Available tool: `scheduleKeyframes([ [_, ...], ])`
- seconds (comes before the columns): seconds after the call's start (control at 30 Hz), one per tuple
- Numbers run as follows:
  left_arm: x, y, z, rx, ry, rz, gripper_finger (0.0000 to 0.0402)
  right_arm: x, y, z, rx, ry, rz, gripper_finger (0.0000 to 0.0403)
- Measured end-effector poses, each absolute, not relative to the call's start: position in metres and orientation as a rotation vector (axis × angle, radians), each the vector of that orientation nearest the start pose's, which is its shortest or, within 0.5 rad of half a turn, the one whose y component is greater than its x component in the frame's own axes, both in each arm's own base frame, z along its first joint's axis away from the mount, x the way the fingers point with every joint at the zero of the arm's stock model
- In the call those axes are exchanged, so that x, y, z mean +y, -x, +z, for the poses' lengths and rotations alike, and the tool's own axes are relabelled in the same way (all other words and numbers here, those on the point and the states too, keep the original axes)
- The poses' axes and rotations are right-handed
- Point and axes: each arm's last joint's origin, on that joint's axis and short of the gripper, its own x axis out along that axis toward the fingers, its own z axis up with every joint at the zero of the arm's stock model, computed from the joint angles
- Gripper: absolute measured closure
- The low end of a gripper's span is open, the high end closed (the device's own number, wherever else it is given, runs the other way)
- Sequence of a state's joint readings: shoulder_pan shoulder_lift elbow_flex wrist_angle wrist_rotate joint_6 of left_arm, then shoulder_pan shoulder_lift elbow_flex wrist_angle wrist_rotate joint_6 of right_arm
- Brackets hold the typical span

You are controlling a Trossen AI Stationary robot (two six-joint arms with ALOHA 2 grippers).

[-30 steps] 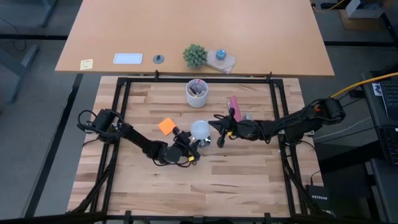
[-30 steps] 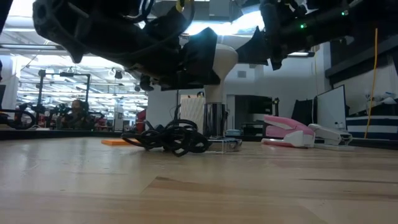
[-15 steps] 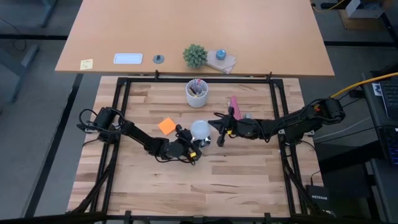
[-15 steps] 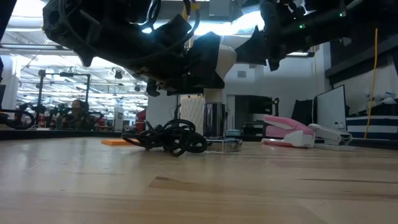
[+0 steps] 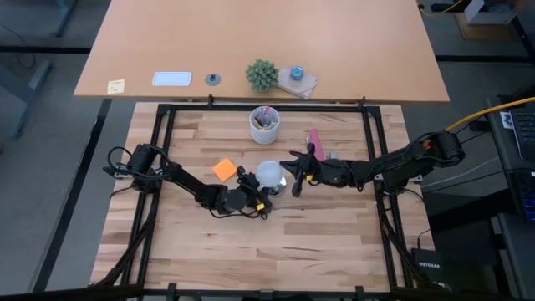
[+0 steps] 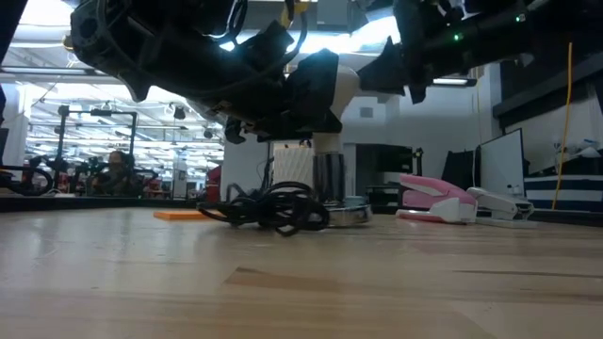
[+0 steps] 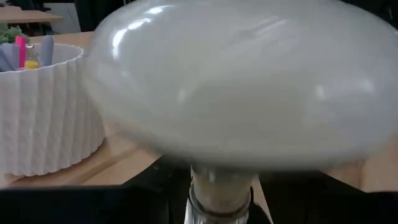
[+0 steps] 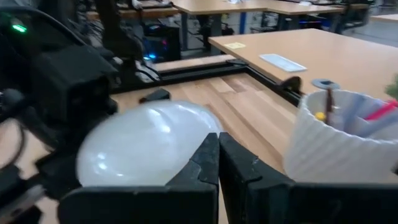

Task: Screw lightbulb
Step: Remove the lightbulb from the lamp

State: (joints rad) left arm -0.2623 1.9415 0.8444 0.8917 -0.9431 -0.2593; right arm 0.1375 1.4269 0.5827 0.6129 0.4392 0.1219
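Standing upright at the centre of the high view, the lightbulb (image 5: 268,174) is gripped by the left claw (image 5: 253,191), its narrow base over a silvery fitting (image 6: 347,215) on the tabletop (image 5: 284,242). The right claw (image 5: 294,177) is held fully closed, just right of the bulb.

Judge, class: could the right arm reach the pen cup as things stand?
Probably yes. The right gripper, shut, hovers by the bulb; the cup stands beyond it on bare table, with nothing between them.
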Motion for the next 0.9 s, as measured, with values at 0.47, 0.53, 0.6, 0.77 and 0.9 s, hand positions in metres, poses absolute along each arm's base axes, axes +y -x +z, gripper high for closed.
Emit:
scheduleKeyframes([
  [0.47, -0.073, -0.358, 0.147, 0.054, 0.146, 0.704, 0.0257, 0.024, -0.271, 0.176, 0.432, -0.027, -0.387, 0.0400],
  [0.53, -0.073, -0.358, 0.146, 0.061, 0.140, 0.703, 0.0257, 0.024, -0.272, 0.178, 0.421, -0.029, -0.390, 0.0400],
  [0.6, -0.072, -0.359, 0.148, 0.045, 0.151, 0.702, 0.0255, 0.024, -0.271, 0.176, 0.434, -0.025, -0.391, 0.0400],
  [0.77, -0.073, -0.359, 0.153, -0.006, 0.189, 0.697, 0.0256, 0.025, -0.271, 0.175, 0.448, -0.039, -0.344, 0.0400],
  [0.9, -0.073, -0.359, 0.152, -0.001, 0.186, 0.696, 0.0255, 0.026, -0.269, 0.171, 0.502, -0.080, -0.296, 0.0400],
])
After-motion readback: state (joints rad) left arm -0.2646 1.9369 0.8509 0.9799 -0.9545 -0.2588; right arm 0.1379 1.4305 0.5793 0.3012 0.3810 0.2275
